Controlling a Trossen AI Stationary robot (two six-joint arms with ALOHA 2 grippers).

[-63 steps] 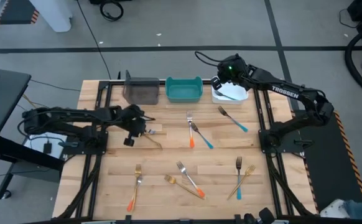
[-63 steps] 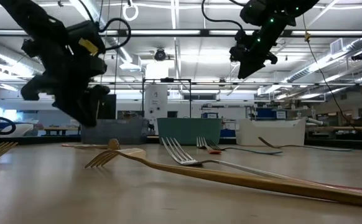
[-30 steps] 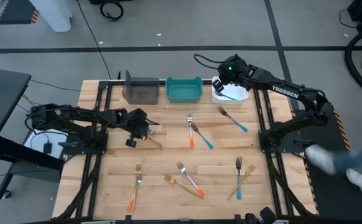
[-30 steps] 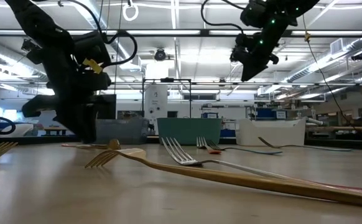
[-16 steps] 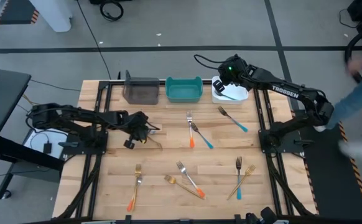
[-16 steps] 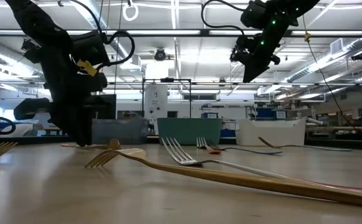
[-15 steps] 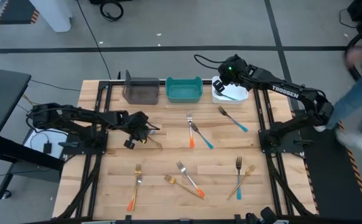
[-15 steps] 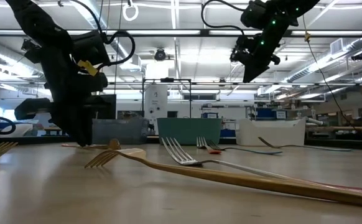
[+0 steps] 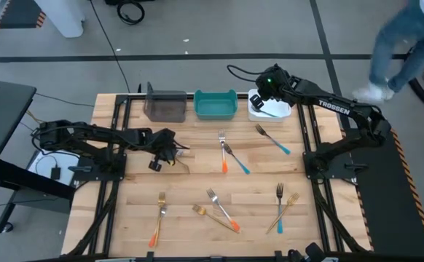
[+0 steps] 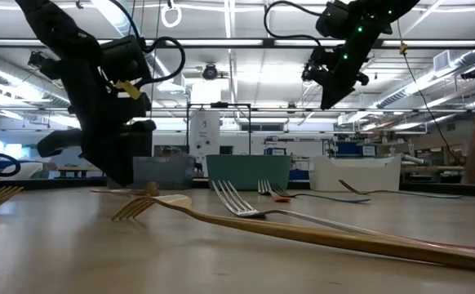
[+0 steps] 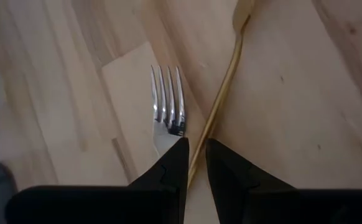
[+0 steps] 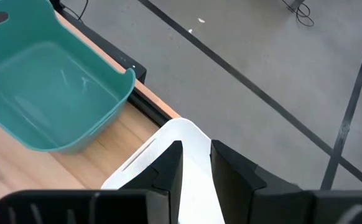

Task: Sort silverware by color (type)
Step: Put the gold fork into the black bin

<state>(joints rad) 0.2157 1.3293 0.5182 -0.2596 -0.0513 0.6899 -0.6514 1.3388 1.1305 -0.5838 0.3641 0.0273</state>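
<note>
My left gripper (image 9: 167, 151) is down at the table at mid left, part open around a gold fork (image 11: 226, 78), which also shows in the high view (image 9: 183, 165). A silver fork's tines (image 11: 168, 99) lie right beside it; that fork's handle is hidden under the gripper. My right gripper (image 9: 259, 93) hangs high over the white bin (image 9: 274, 110), open by a narrow gap and empty (image 12: 196, 165). A fork lies in the white bin. Orange-handled (image 9: 224, 151), blue-handled (image 9: 273, 139) and gold (image 9: 209, 214) forks lie flat on the wood. My left gripper has the gold fork's slim shaft (image 11: 199, 149) between its two fingertips, pointing down from above. The fork runs out ahead of the fingers and lies flat on the table, its far end (image 11: 243, 9) on the wood. The silver tines lie against one finger (image 11: 180, 155).
A grey bin (image 9: 166, 106) and a teal bin (image 9: 216, 105) stand beside the white one along the far edge. More forks lie near the front: orange-handled (image 9: 157, 218), blue-handled (image 9: 279, 202), gold (image 9: 290, 204). A person walks beyond the far right corner (image 9: 398, 40).
My left gripper has shifted a little toward the table's right, staying low at the gold fork. My right gripper has kept still over the white bin. A person has moved along the right side toward the far end.
</note>
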